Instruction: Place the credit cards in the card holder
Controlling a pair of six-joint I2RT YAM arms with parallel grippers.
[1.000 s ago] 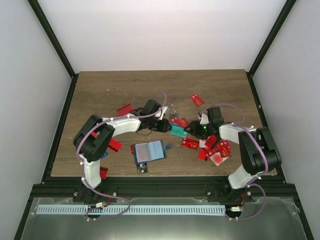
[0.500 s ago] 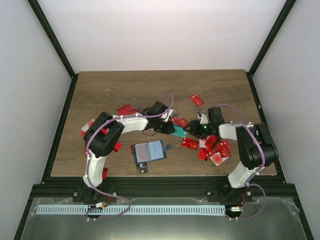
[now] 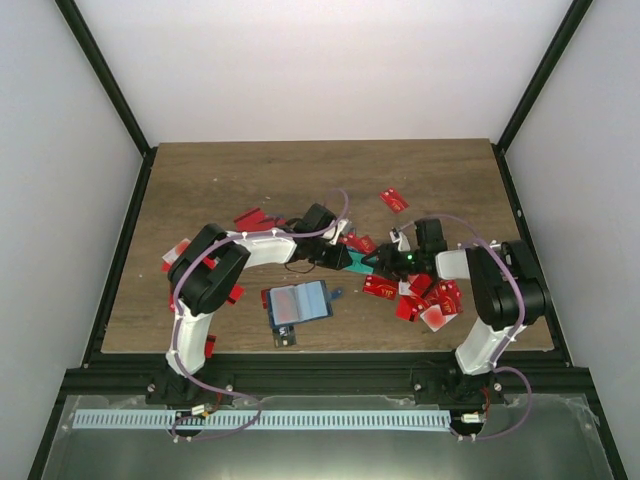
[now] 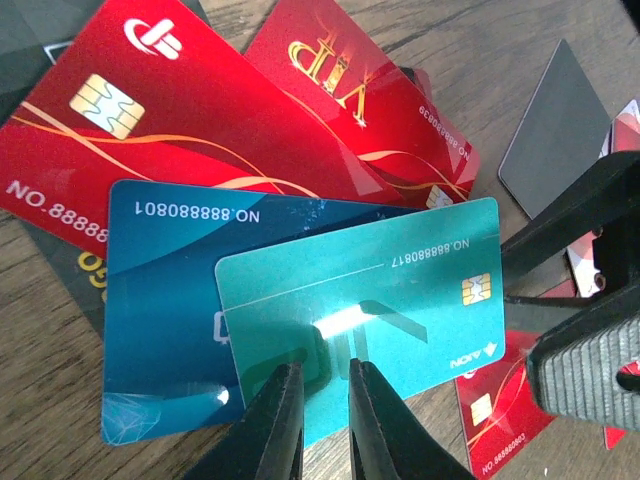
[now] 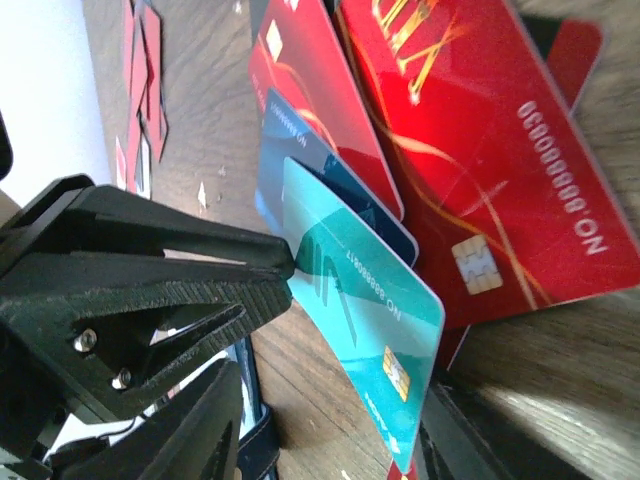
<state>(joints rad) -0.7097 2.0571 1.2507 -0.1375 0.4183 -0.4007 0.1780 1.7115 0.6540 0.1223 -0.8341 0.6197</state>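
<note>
Centrally, the left gripper (image 4: pixel 322 378) has its fingertips on top of a teal card (image 4: pixel 400 290), while the right gripper (image 4: pixel 525 305) holds its jaws apart at the card's other end. The card holder (image 3: pixel 300 302) lies lower centre of the top view.

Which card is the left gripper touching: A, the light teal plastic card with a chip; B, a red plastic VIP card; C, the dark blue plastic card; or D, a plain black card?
A: in the left wrist view the left gripper has its fingertips on top of the light teal plastic card, which overlaps the dark blue plastic card.
</note>
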